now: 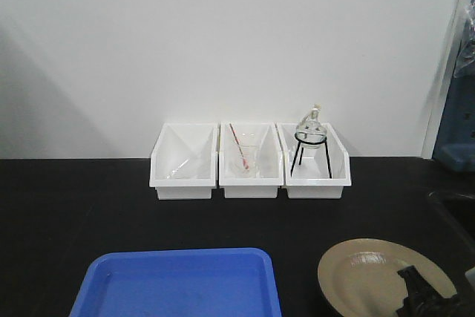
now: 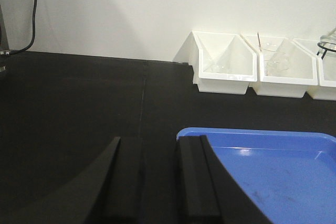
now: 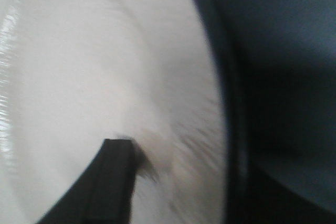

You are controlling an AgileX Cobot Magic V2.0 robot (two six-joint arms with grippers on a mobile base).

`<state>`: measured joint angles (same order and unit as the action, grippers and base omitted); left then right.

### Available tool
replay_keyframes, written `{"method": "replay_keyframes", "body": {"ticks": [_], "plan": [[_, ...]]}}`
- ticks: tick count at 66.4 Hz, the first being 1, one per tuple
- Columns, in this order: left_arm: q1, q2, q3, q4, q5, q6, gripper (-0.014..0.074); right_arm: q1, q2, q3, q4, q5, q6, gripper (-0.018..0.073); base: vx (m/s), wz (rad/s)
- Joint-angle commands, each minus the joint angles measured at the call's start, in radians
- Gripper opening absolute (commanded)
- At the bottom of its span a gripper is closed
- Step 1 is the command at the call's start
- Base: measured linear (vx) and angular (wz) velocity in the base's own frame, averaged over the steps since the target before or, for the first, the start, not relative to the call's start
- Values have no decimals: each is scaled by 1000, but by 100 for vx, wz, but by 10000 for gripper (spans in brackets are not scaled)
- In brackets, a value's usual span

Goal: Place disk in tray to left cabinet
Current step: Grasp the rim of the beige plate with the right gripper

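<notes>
The blue tray (image 1: 178, 283) lies at the front of the black table (image 1: 74, 206), left of the middle. To its right, at the front right, the tan disk (image 1: 367, 269) with a thin black rim is held tilted. My right gripper (image 1: 424, 296) is at the disk's near right edge. It is closed on the edge in the right wrist view: one finger (image 3: 113, 182) is over the disk's pale inside (image 3: 94, 66), and the other is hidden beyond the rim. My left gripper (image 2: 157, 142) is open over bare table, just off the tray's far left corner (image 2: 184, 132). The left cabinet is out of view.
Three white bins (image 1: 249, 161) stand in a row against the white wall. The middle one holds a glass beaker with a rod (image 1: 243, 157); the right one holds a round flask on a black tripod (image 1: 310, 139). A dark recess (image 1: 453, 206) edges the table's right side.
</notes>
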<state>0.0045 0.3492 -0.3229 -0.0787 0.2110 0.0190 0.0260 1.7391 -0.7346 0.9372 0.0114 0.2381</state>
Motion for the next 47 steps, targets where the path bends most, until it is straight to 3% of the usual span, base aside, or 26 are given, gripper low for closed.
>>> {"method": "replay_keyframes", "body": {"ticks": [1,7,27,47], "plan": [[0,12,-33,-2,-81,5,309,-4,-42,-22,-17,-11,-15,120,0,0],[0,12,-33,-2,-81,5,309,-4,-66,-22,-17,3,-15,-15,0,0],[0,12,-33,-2,-81,5,309,-4,-217,-22,-62,-61,-16,-8,0,0],[0,12,-33,-2,-81,5,309,-4,-338,-35,-57,-31,-12,-6,0,0]]}}
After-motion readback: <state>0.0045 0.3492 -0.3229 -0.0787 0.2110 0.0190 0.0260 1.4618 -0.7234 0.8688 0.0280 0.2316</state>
